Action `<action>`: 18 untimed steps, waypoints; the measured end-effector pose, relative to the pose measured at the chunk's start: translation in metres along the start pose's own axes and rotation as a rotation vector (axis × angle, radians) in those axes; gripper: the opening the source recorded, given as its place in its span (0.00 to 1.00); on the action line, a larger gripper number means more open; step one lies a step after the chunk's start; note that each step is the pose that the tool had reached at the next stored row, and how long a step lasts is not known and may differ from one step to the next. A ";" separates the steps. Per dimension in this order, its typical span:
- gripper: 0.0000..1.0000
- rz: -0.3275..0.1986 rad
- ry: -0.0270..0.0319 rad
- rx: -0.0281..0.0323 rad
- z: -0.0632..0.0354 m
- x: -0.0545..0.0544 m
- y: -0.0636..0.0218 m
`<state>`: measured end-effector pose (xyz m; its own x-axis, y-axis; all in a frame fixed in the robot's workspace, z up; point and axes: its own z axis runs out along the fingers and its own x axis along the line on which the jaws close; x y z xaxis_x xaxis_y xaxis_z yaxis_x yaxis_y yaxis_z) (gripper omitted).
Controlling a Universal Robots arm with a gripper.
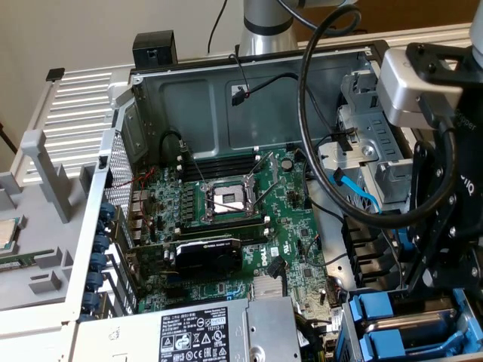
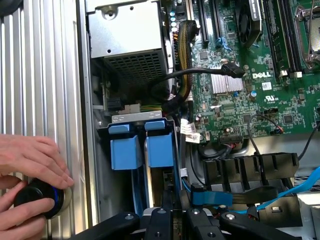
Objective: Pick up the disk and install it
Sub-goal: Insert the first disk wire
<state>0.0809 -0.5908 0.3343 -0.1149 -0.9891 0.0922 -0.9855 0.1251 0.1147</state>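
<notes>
The disk, silver metal framed by bright blue plastic rails, stands on edge in the drive bay at the corner of the open computer case. In the exterior view the disk sits at the lower right, between blue rails. My black gripper reaches down onto it from above. Seen from the wrist, the gripper has its jaws close together on the disk's near end, beside a blue cable connector.
A person's hands rest on a black knob with a blue ring on the ribbed metal table. The case holds the motherboard, a power supply, loose black cables and a blue data cable near the bay.
</notes>
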 end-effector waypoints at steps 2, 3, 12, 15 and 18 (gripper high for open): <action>0.17 0.000 0.0000 0.0000 0.0000 0.000 0.0000; 0.17 0.000 0.0000 0.0000 0.0000 0.000 0.0000; 0.31 0.000 -0.0001 0.0000 -0.0003 0.000 0.0002; 0.31 0.000 0.0004 0.0001 -0.0009 0.000 0.0004; 0.31 0.000 0.0017 0.0002 -0.0011 -0.001 0.0010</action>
<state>0.0801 -0.5898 0.3355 -0.1150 -0.9889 0.0940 -0.9855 0.1255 0.1145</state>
